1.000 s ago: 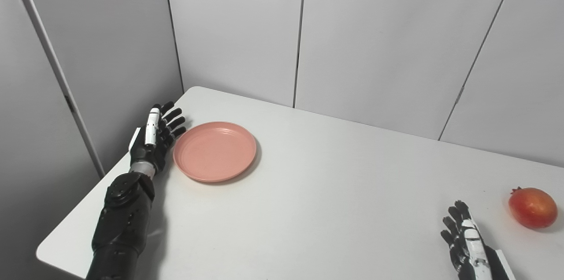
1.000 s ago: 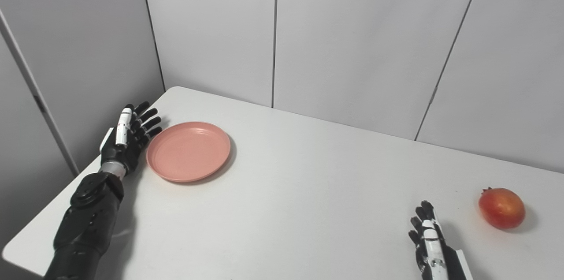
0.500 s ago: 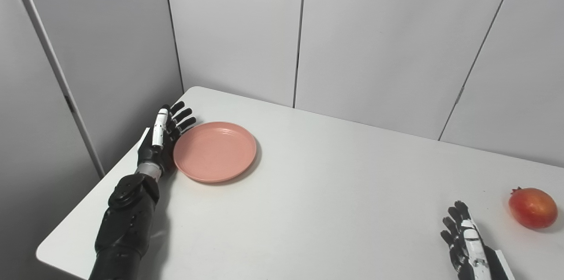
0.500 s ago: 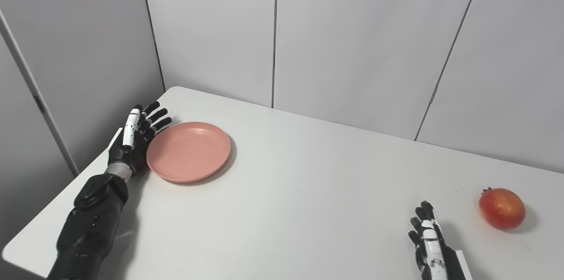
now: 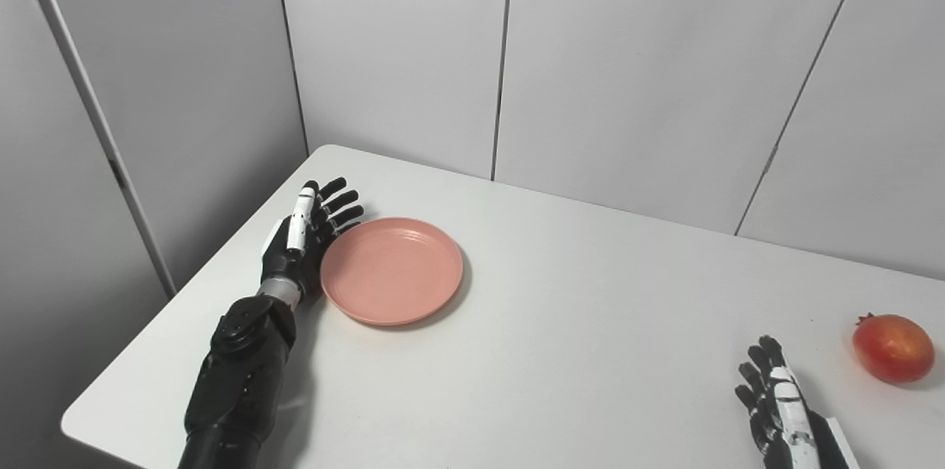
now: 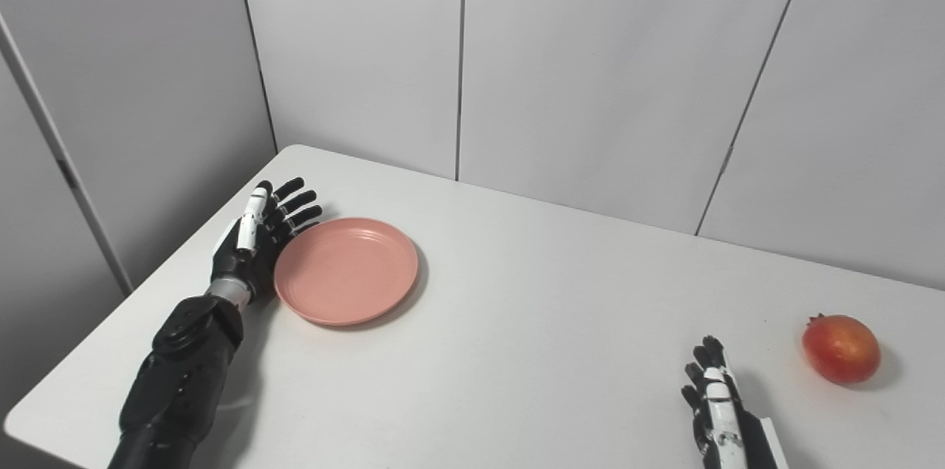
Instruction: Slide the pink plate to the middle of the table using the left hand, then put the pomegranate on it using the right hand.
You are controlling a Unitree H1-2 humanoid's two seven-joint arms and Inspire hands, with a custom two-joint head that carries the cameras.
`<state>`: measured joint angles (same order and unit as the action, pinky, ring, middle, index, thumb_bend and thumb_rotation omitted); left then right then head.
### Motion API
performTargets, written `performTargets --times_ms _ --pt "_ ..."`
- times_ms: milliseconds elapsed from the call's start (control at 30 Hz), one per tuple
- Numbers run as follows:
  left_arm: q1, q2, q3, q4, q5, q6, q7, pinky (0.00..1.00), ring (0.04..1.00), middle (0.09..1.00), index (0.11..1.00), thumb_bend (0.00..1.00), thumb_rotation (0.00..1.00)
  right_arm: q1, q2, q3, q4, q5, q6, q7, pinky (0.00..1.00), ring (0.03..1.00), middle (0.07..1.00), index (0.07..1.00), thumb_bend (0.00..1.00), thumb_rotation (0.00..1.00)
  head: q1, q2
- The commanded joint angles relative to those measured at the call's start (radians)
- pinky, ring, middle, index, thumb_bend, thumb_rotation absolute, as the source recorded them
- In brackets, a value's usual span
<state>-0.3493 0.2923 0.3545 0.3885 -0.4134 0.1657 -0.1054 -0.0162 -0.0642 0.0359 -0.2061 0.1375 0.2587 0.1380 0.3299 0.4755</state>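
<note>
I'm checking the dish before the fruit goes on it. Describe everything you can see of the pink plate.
The pink plate is round, shallow, matte salmon pink, plastic-looking, with a low raised rim and faint rings inside. It is empty and lies flat on the white table, toward its left far corner. The left hand, fingers spread, sits against its left edge.

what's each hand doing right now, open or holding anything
Left hand: open, fingers spread, set against the left rim of the pink plate, gripping nothing.
Right hand: open, empty, apart from the pomegranate.
</note>
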Motion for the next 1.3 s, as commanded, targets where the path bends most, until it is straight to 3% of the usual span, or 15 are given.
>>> performTargets --times_ms 0,767,1067,1267 --pt "0.000 -0.006 -0.015 -0.007 0.002 0.025 -0.012 0.79 0.806 0.816 0.805 0.34 1.00 -0.031 0.001 0.003 -0.018 -0.004 -0.038 0.004 1.00 1.000 1.000 1.000 0.12 1.00 0.000 0.001" --pt "-0.022 -0.088 -0.126 -0.031 0.029 0.057 -0.013 0.80 0.811 0.821 0.811 0.34 1.00 -0.032 0.022 0.004 0.001 -0.021 -0.085 0.002 1.00 1.000 1.000 1.000 0.13 1.00 -0.037 0.024" --pt "-0.029 -0.140 -0.157 -0.049 0.028 0.069 -0.024 0.80 0.807 0.812 0.808 0.36 1.00 -0.034 0.022 0.010 0.007 -0.040 -0.109 -0.001 1.00 1.000 1.000 1.000 0.13 1.00 -0.087 0.052" --pt "-0.035 -0.173 -0.173 -0.053 0.022 0.076 -0.022 0.79 0.802 0.809 0.803 0.37 1.00 -0.030 0.031 0.014 -0.015 -0.051 -0.088 -0.010 1.00 1.000 1.000 1.000 0.16 1.00 -0.114 0.076"
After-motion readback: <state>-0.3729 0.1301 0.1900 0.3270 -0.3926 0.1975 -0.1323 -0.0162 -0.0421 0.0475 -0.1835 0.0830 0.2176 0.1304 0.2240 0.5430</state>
